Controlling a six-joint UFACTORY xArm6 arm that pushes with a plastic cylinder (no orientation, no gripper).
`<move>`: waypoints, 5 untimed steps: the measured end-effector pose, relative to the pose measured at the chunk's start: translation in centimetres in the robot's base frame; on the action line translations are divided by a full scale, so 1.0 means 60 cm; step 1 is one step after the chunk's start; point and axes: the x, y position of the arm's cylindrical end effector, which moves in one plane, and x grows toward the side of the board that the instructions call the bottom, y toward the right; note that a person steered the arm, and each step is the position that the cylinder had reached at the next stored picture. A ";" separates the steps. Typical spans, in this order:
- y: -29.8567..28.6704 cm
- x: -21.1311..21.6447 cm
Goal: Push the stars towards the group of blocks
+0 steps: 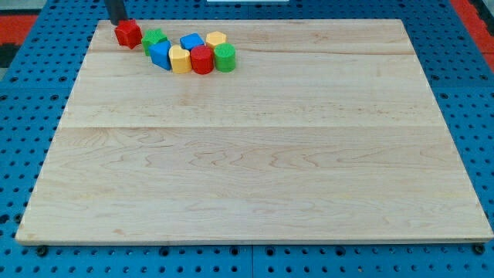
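My tip [117, 21] touches the board at the view's top left, right behind a red block [128, 33]. A green star [154, 39] lies just right of the red block, close to it. The group sits right of that: a blue block [161, 55], a yellow block [179, 59], a red block [201, 59], a green cylinder [225, 57], a blue cube [191, 42] and a yellow block [216, 38]. The green star touches the blue block of the group.
The wooden board [255, 154] lies on a blue perforated table [23, 116]. The blocks are all near the board's top edge, at the view's left.
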 end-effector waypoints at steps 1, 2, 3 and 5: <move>-0.010 0.086; 0.012 0.122; -0.027 0.142; 0.078 0.073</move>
